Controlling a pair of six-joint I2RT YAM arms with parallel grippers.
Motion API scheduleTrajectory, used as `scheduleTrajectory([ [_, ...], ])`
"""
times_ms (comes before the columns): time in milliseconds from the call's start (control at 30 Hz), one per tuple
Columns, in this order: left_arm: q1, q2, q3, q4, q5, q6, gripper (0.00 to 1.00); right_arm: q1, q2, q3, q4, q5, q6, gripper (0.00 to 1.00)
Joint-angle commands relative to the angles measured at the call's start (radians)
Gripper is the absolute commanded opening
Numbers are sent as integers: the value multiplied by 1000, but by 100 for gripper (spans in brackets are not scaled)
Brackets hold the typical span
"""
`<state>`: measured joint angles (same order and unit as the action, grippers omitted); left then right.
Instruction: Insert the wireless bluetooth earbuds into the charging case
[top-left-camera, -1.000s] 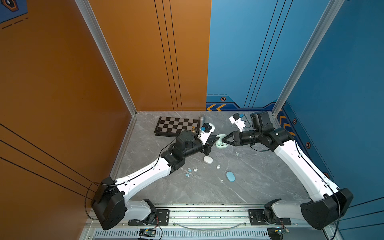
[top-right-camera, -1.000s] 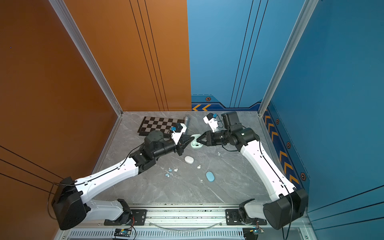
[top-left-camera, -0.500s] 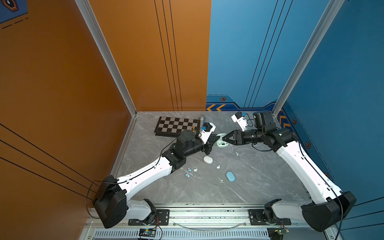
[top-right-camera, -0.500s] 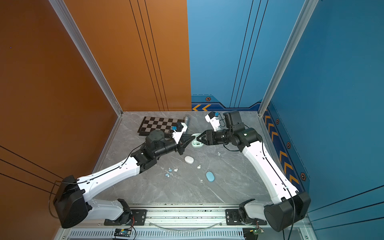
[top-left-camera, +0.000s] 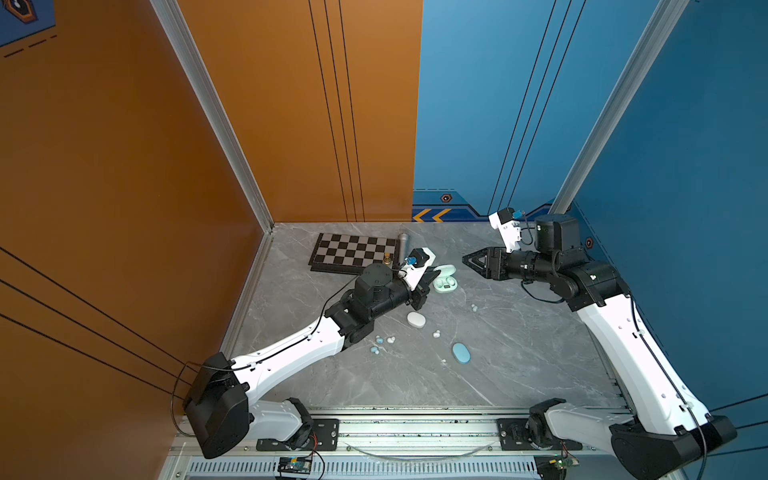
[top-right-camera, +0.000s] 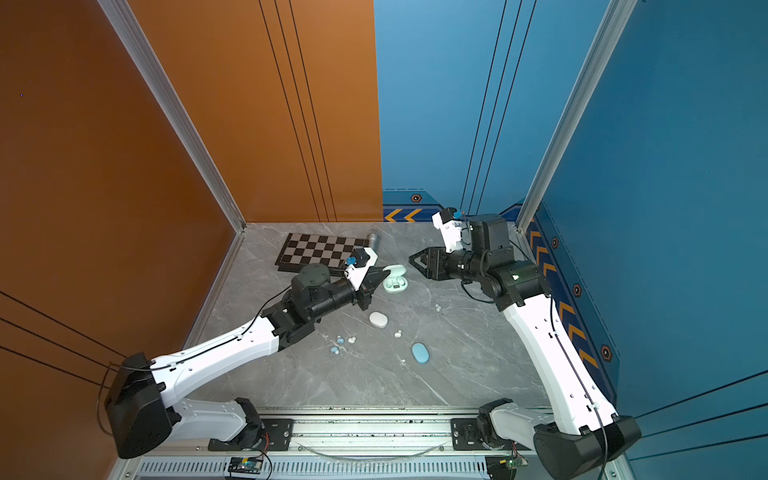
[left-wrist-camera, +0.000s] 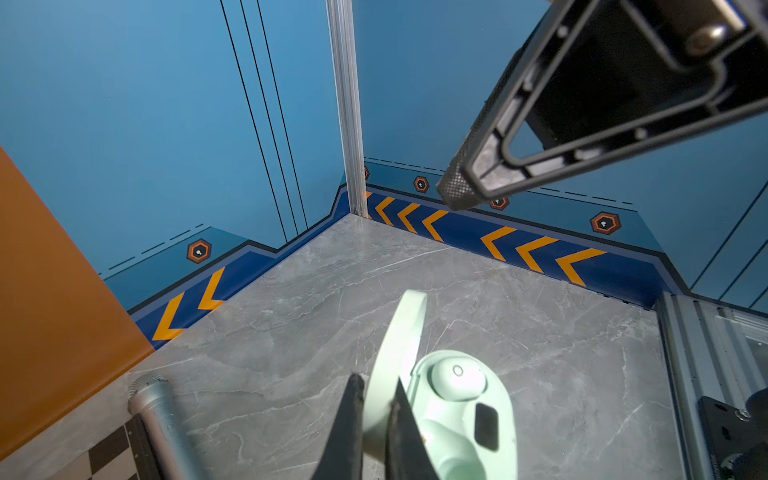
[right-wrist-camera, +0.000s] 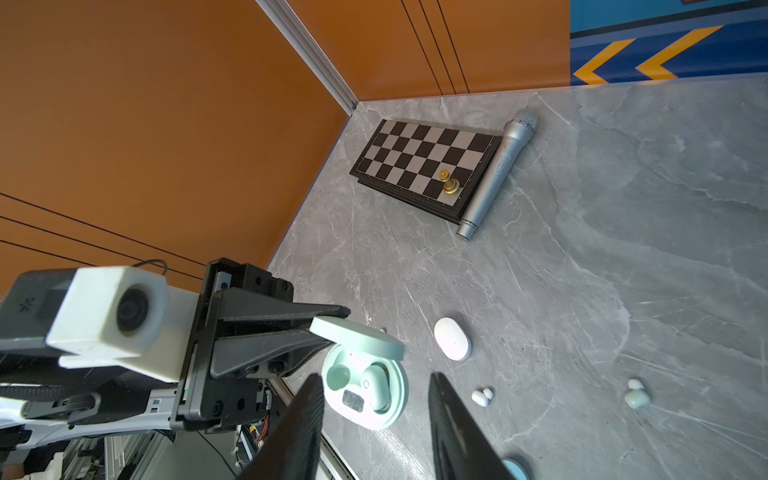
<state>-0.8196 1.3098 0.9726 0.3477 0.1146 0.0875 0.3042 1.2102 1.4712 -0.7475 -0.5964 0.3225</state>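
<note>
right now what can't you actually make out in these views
Green case: second pocket cut off by the bottom edge in the left wrist view, shaded under the lid in the right wrist view; full or empty unclear.
Blue case: cut off by the bottom edge, right wrist view.
Microphone: body behind the left wrist camera in both top views.
Loose earbuds: too small in top views.

The mint charging case (left-wrist-camera: 453, 424), its lid between the matt black plastic fingers of the left gripper (left-wrist-camera: 376, 380), looked like smooth, satin plastic. The table (right-wrist-camera: 623, 249) under it was polished grey marble-look stone. Beside that gripper lay a brushed silvery metal microphone (right-wrist-camera: 494, 174), mesh-headed; the pawn (right-wrist-camera: 450, 186) shone glossy gold.
</note>
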Motion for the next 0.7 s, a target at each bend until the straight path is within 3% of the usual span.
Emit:
scheduleTrajectory([
  [0, -12, -43, 17, 30, -46, 87, 0, -2, -15, -26, 18, -10, 4, 47],
  [300, -20, -34, 46, 35, -27, 83, 0, 17, 3, -64, 25, -64, 6, 53],
  [667, -36, -24, 51, 54, -31, 66, 0, 42, 24, -112, 53, -63, 27, 55],
])
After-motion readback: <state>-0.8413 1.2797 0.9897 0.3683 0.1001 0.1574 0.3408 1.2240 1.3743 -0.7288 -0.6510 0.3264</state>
